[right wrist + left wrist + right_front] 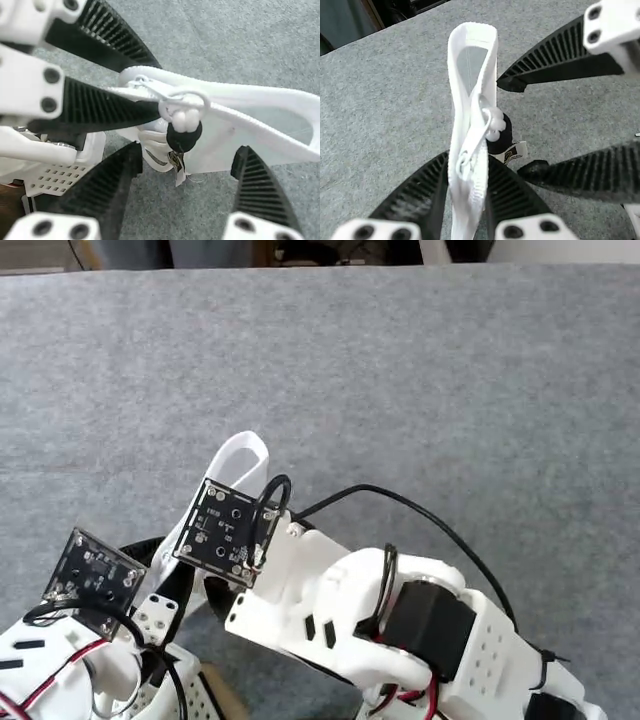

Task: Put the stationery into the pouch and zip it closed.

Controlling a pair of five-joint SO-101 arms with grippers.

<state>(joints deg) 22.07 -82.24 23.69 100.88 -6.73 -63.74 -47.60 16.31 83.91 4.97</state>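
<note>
Grey cloth runs right across the table (450, 370), and down at the near edge, left of centre, there's the white pouch (240, 455), up on its edge with the zip side on top. Its far end gapes in a narrow loop, while at the near end the two sides are pressed flat together. Hanging off the zip line is the zip pull (184, 100), a white ring with small white beads. A black ball (184, 137) hangs under it, dangling down the pouch's right side with a little tag below.

The left end effector (468, 165) is clamped on the pouch's near end, its black ribbed fingers (420, 195) pinching the zip line from both sides. The right end effector (189, 151) sits on the right with its jaws spread wide, one finger either side of the pull. Its tips are close to the pouch's side, but I can't make out any contact.

From above, both arms crowd the near edge. The right arm's camera board (228, 530) covers much of the pouch, and the left arm's camera board (95, 580) sits further left. Whether the pouch's bottom edge rests on the cloth, can't tell.
</note>
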